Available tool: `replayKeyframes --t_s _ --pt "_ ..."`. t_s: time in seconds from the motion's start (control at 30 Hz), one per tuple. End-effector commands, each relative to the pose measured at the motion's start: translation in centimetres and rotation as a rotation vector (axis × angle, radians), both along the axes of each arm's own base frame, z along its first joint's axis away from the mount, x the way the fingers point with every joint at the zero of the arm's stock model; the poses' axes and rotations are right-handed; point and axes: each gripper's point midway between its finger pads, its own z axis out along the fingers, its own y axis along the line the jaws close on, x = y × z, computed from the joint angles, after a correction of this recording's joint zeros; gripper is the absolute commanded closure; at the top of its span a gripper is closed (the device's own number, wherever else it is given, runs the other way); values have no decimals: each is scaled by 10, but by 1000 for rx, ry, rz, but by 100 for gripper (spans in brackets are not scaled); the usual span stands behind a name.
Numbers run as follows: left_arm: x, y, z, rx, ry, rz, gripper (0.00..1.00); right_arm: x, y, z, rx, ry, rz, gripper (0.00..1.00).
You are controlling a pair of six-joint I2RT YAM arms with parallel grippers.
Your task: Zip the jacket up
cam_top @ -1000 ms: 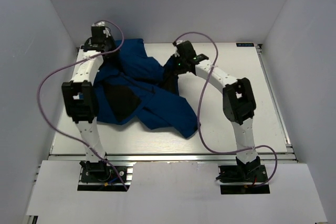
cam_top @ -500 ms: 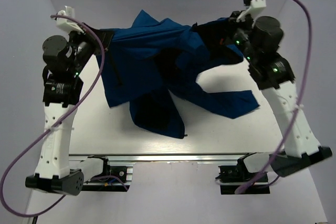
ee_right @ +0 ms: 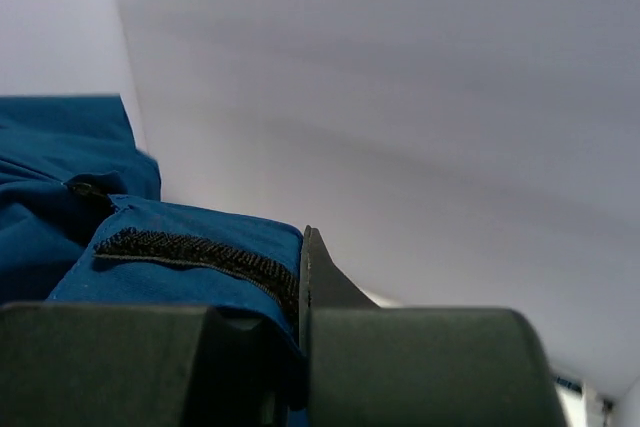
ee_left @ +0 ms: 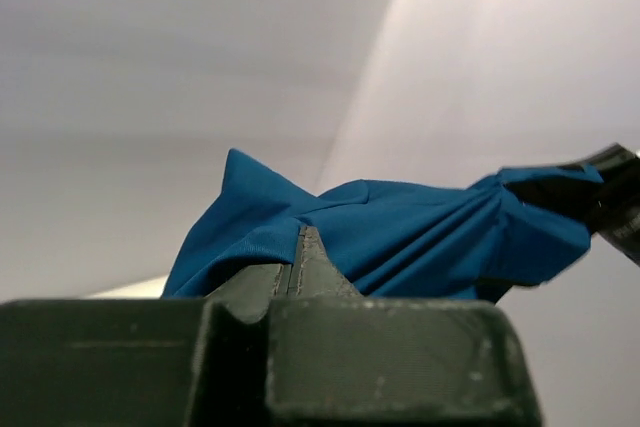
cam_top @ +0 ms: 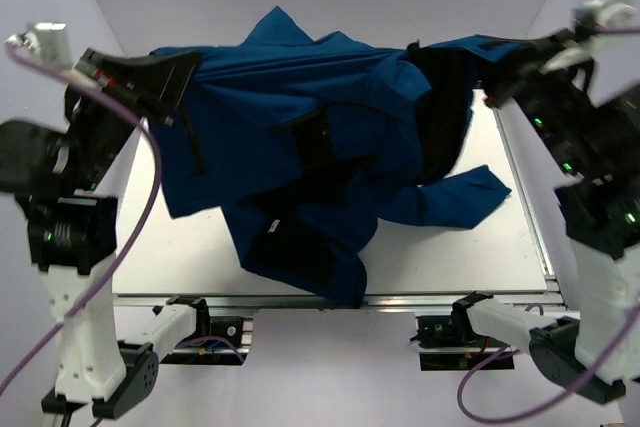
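The jacket [cam_top: 300, 137] hangs stretched between the 2 end effectors, above the bench [cam_top: 180, 247], with its lower folds drooping below and between them toward the bench's near edge.

The left end effector [ee_left: 300, 247] is pressed together on a fold of blue fabric that rises just beyond its tips. The right end effector [ee_right: 303, 247] is likewise pinched on an edge of the jacket, with a dark rough strip [ee_right: 190, 252] just to the left of its tips. Whether that strip is zipper tape or a fastening patch cannot be told.

The zipping itself looks not yet begun. Black lining shows in several places, the front appears open and twisted, and no joined zipper line or slider can be picked out. What is left, by my reading, is nearly everything: spread the jacket flat, bring the 2 front edges together, seat the slider, and draw it up.
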Motion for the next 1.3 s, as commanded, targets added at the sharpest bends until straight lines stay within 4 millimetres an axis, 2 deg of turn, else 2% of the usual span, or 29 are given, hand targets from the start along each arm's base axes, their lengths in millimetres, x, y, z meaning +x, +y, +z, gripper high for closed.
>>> replayKeyframes --t_s 0.0,0.07,0.13,0.17,0.23,0.27,0.33,0.37,0.4,0.43,0.47,0.5,0.53,0.57,0.6,0.63,0.67,0.7,0.73,0.77,0.8,0.83,0.87,0.93,1.0,1.07,1.1,1.2,1.27 --pt "-14 58 30 -82 -115 319 100 -41 -123 68 163 -231 -542 100" --pt "6 58 14 -87 -58 318 100 -14 -121 44 119 -162 -579 100" --pt "48 61 -21 -89 63 335 100 12 -115 21 77 -101 -591 100" --pt "64 62 -37 -87 111 343 100 42 -106 -8 27 -27 -593 100" --pt "104 66 -86 -74 250 369 100 74 -91 -41 -26 54 -567 100" --pt "131 68 -115 -60 324 382 100 109 -72 -77 -77 140 -517 100" --pt "165 74 -171 -33 454 425 100 143 -52 -108 -119 203 -461 100" --pt "190 78 -205 -13 543 455 100 179 -30 -145 -167 278 -400 100" --pt "201 83 -226 12 592 480 98 196 -22 -152 -172 290 -375 100" --pt "212 90 -244 30 635 524 91 214 -14 -164 -183 317 -358 100" --pt "219 96 -258 51 679 559 78 251 1 -208 -230 406 -333 100" --pt "233 100 -281 102 728 575 41 263 5 -180 -194 363 -332 100" --pt "238 102 -288 123 748 585 22 272 9 -200 -230 440 -322 100" --pt "239 103 -286 139 771 590 5 295 23 -238 -266 531 -281 96" --pt "243 105 -297 174 804 597 2 297 31 -235 -238 559 -251 85" --pt "242 107 -297 181 815 604 2 295 36 -219 -212 550 -225 69" --pt "237 110 -301 190 840 617 2 286 43 -234 -202 620 -182 32" --pt "232 109 -308 210 851 615 2 278 48 -240 -187 651 -154 11" --pt "221 109 -301 203 832 610 2 264 51 -294 -193 790 -132 11" --pt "212 101 -320 214 867 564 2 240 53 -269 -140 736 -96 11" --pt "205 92 -324 219 866 510 2 224 55 -285 -123 766 -85 11" --pt "195 84 -316 207 828 464 2 184 48 -322 -91 855 -87 11" --pt "188 77 -322 203 835 425 2 167 45 -334 -57 874 -88 11" --pt "174 56 -350 208 882 312 2 137 41 -355 -1 904 -83 11" --pt "164 35 -373 232 920 242 2 91 24 -397 76 1030 -150 11" --pt "162 10 -393 273 952 177 2 60 24 -411 135 1085 -128 11" --pt "161 -1 -402 298 968 148 2 41 23 -443 127 1165 -122 11" --pt "161 -40 -428 363 1007 56 2 8 31 -468 187 1257 -52 11" --pt "161 -62 -439 399 1007 11 2 8 38 -470 225 1246 -16 11"
